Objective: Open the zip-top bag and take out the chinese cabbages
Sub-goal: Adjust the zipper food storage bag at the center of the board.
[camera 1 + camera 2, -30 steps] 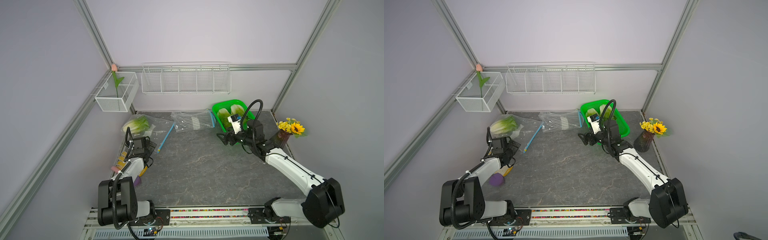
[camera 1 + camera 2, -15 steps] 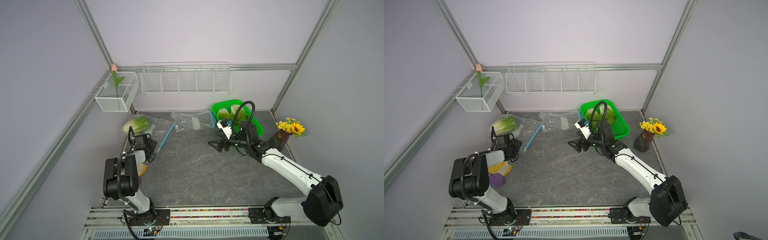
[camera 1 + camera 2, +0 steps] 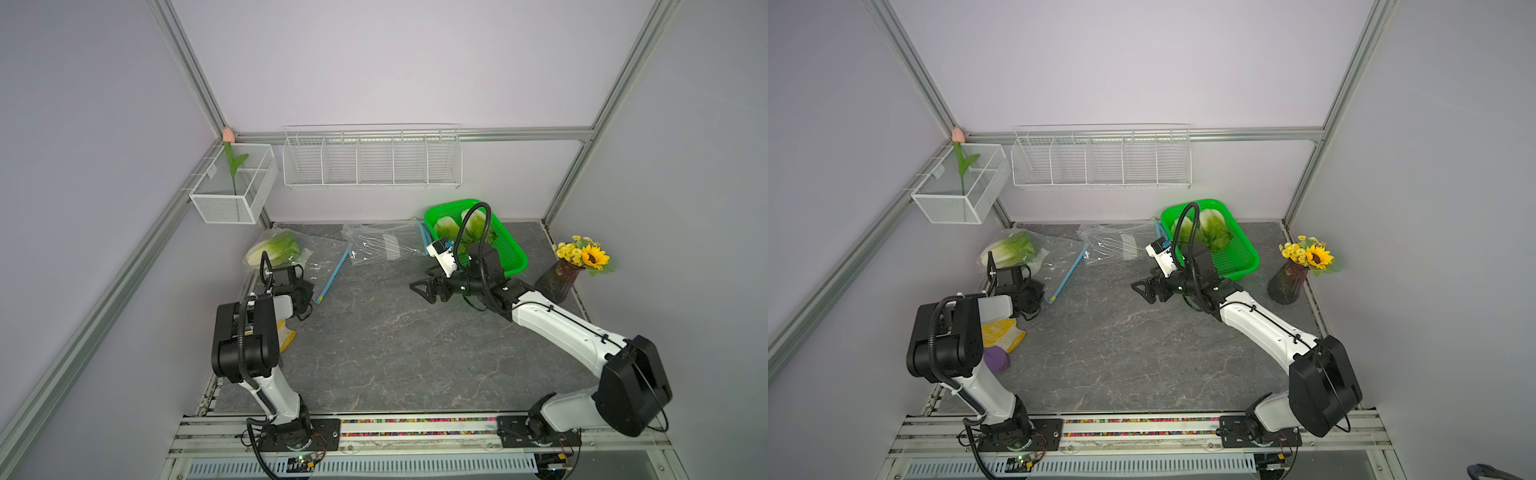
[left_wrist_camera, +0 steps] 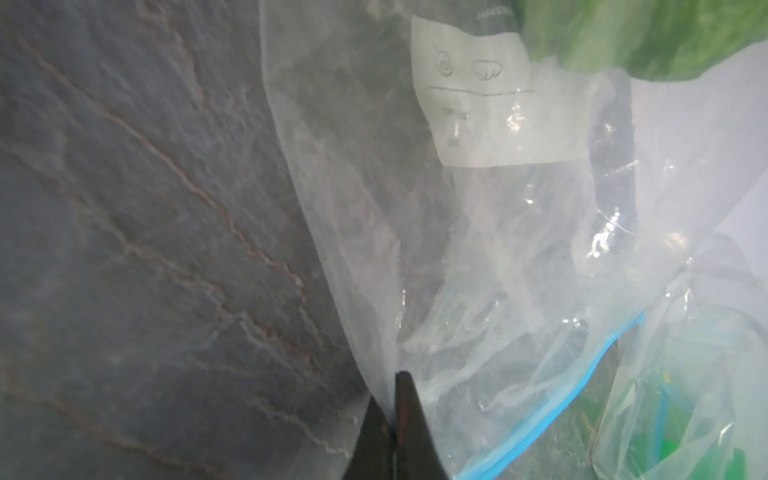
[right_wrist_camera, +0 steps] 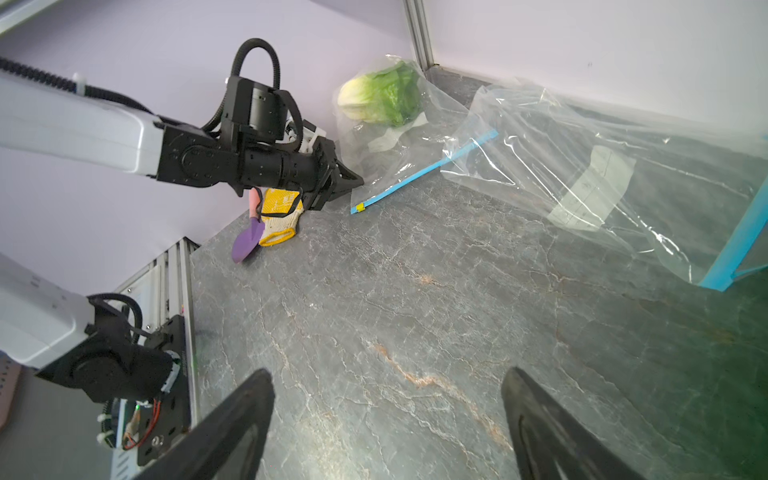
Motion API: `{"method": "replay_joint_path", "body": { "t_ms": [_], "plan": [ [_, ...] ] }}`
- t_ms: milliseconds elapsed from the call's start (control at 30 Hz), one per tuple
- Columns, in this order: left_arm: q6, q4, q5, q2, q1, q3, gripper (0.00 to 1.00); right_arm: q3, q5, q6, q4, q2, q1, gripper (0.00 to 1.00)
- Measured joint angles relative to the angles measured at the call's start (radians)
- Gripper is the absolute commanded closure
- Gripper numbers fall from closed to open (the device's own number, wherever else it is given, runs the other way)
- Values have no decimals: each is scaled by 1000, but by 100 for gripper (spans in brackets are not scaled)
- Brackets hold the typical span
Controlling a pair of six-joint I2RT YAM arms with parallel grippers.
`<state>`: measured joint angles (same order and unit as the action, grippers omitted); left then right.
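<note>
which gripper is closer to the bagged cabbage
Left. The left gripper pinches the zip-top bag close to the cabbage; the right gripper hangs open over mid-table, farther off.

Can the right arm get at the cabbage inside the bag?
Probably not yet: the bag covers the cabbage, the left gripper only pinches its edge, and the open right gripper is far off.

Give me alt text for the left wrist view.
The left tool is shut on the edge of a clear zip-top bag on a grey table. Its blue zip strip, white label and a green chinese cabbage show.
</note>
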<state>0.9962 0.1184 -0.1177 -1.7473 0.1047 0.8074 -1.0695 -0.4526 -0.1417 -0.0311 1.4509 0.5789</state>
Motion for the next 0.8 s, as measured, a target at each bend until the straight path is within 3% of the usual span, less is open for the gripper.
{"method": "replay_joint_path", "body": {
  "t_ms": [100,500,800],
  "plan": [
    [-16,-42,4,66,0,-5,100,-37,4,-39,-2,30,4,10],
    [-78,-238,64,541,-12,-26,100,-86,11,-259,88,163,85,3],
    [-65,-324,69,764,-137,-26,100,-156,19,-396,185,214,133,1]
  ]
}}
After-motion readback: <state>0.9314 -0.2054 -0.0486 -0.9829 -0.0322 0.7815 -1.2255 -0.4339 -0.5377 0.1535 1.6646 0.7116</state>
